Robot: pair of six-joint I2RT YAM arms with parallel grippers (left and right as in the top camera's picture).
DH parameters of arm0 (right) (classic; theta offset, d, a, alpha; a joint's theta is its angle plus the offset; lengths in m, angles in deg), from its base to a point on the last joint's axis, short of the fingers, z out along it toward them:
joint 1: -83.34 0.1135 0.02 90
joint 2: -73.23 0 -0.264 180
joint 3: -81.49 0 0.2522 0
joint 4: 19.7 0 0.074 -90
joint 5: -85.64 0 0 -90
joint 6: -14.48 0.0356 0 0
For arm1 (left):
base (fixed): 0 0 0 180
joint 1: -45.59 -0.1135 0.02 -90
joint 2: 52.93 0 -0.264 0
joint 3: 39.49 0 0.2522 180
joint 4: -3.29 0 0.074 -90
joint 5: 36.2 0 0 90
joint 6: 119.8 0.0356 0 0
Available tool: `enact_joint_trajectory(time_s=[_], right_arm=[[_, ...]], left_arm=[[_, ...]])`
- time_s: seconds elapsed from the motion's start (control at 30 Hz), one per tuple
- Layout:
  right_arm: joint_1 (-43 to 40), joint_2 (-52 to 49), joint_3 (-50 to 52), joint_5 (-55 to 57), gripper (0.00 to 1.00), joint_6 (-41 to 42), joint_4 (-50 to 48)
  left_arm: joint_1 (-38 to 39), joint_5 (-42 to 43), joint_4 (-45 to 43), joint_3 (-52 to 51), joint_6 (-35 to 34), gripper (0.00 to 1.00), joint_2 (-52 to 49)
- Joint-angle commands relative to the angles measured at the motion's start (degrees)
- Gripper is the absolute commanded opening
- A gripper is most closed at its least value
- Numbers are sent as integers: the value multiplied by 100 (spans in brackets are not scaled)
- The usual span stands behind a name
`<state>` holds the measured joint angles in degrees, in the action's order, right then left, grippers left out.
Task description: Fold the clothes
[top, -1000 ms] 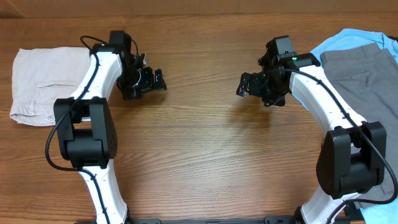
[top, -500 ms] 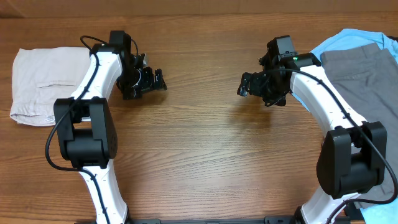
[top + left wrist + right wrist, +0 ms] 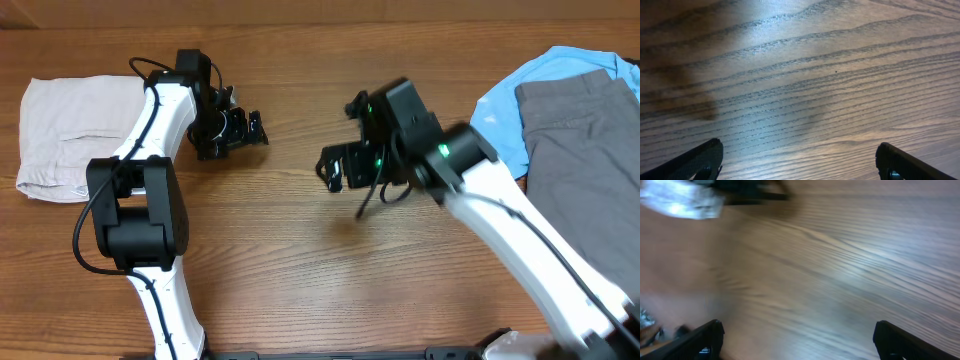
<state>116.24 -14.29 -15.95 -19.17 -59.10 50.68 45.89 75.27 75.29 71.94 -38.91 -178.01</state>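
Shorts [image 3: 70, 135] lie flat in compact rectangle, 10 o'clock on table [image 3: 300, 280]. Left gripper [image 3: 250, 130] sits off shorts' 3 o'clock side, apart from cloth: jaws spread wide, nothing between, bare wood below. Right gripper [image 3: 335, 170] over mid-table, jaws also spread wide, empty; its wrist view blurred. Grey trousers [image 3: 585, 150] lie atop light blue shirt [image 3: 500, 110], 2 o'clock.

I'm counting three garments: one cream shorts [image 3: 65, 130], one grey trousers [image 3: 582, 135], one blue shirt [image 3: 505, 108]; plus two grippers, the left gripper [image 3: 250, 130] and the right gripper [image 3: 335, 167].
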Motion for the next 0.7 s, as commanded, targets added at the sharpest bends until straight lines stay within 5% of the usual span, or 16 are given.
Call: enact_joint_trajectory(time_s=[0.0,0.67], right_arm=[[304,754,-94,22,100,-15,2],[-629,4999,-94,22,100,-17,20]], left_arm=[[7,57,-4,90,-101,100,-70],[7,57,-7,90,-101,100,-70]])
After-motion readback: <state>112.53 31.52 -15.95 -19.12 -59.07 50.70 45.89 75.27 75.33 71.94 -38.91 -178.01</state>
